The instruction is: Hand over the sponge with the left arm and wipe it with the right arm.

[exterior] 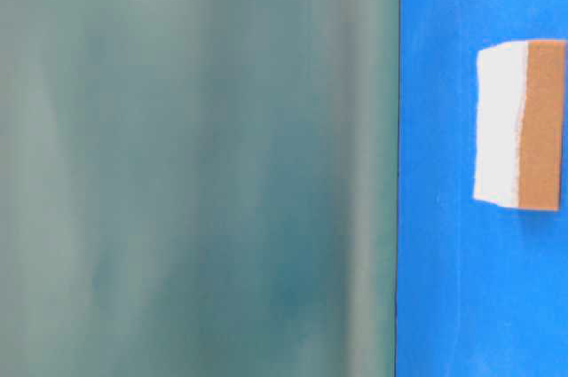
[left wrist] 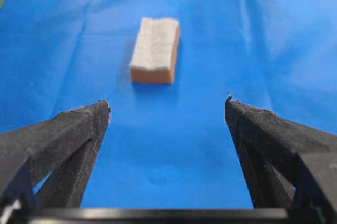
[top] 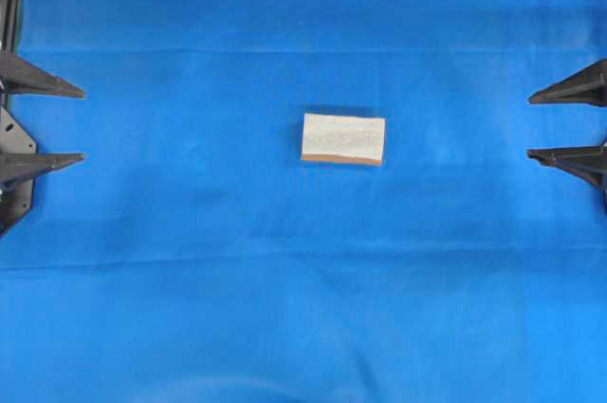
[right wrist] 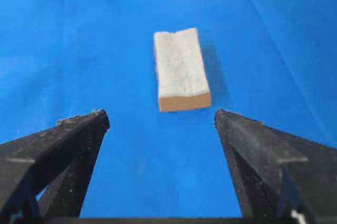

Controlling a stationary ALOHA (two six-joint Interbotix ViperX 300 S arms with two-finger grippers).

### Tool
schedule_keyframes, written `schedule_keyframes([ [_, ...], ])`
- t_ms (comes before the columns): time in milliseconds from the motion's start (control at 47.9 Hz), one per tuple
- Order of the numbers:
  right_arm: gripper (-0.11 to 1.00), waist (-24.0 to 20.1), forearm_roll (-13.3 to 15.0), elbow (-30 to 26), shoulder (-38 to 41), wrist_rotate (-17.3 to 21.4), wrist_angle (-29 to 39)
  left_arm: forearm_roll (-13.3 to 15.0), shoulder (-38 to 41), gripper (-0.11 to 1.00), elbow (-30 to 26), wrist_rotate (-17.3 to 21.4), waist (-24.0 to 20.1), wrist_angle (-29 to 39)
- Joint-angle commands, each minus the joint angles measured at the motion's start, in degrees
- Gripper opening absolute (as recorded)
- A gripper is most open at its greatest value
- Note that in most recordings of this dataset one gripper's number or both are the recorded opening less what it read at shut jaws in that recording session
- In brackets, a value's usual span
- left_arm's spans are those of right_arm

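Sponge (top: 343, 138) lies flat on the blue cloth (top: 303, 308), grey-white face up, orange layer beneath. Left gripper (top: 81, 126) and right gripper (top: 531, 124) sit well apart from it on opposite sides, jaws spread wide, holding nothing.

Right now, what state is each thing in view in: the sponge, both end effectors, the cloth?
sponge: lying flat on the cloth, speckled side up, orange-brown layer underneath, untouched.
left end effector: open, empty, at the left edge, apart from the sponge.
right end effector: open, empty, at the right edge, apart from the sponge.
blue cloth: spread over the table, slightly creased.
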State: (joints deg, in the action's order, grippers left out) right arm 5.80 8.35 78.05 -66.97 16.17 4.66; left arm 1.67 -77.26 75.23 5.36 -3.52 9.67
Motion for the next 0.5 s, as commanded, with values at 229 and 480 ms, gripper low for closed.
schedule_keyframes([
  [229,0.74,0.0,0.0,-0.8,0.2,0.1,-0.4,0.2,0.4,0.89,-0.4,-0.1,0.1,-0.3],
  [480,0.74,0.4,0.2,-0.9,0.2,0.0,-0.4,0.2,0.4,0.89,-0.3,-0.1,0.1,-0.3],
])
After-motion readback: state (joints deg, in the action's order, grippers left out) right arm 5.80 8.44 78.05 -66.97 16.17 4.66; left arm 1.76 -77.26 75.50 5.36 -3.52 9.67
